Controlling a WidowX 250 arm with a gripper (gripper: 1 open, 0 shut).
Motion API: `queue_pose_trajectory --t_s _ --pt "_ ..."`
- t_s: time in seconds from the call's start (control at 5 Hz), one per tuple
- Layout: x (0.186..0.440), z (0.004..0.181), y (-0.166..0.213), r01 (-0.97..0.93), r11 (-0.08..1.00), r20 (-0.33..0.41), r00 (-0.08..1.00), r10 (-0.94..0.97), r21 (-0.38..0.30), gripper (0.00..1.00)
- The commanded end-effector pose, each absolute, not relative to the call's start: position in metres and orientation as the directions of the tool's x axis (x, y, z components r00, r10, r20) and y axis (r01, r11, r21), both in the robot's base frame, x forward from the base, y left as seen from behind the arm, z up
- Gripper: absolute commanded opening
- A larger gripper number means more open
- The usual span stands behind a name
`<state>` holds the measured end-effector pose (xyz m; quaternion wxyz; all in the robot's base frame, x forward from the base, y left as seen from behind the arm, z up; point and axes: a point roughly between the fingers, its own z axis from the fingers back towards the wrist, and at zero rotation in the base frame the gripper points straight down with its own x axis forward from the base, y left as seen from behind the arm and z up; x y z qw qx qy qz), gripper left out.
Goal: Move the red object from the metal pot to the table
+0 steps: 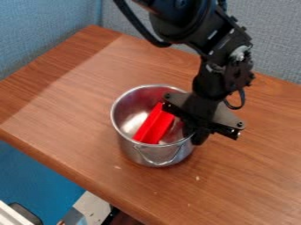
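Going near to far: desk (70,105) carries the pot (150,153), upright, wire handle (139,159) hanging at near side, prob. out of the way of a lift through the open top. Red obj. (154,125) is inside pot, tilted, prob. b/c it leans on the wall; upper end points toward far rim, so that end is prob. the easier one to grab. Pincer (191,132) is at the pot's right side, by the rim, coming down from above, w/ tips pressed together. Can't tell if a bit of pot wall is caught b/w them; tips partly hidden. Don't see red obj. pinched. Arm (217,66) reaches in from far side, prob. so pincer can dip in steeply. Step now: getting a grip, prob. off target. Next: open, shift left over red obj., re-close. Risk: lifting now may drag or tip pot.
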<state>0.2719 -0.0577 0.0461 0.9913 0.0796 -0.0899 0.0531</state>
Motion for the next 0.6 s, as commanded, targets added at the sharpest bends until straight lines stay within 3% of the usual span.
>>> queue_pose_trajectory --t_s 0.0,0.4 --pt "0.2763 0.0661 -0.058 -0.102 0.987 0.241 0.968 0.069 0.128 0.0" --pt "0.2778 0.0701 -0.0661 -0.072 0.99 0.249 0.968 0.04 0.12 0.0"
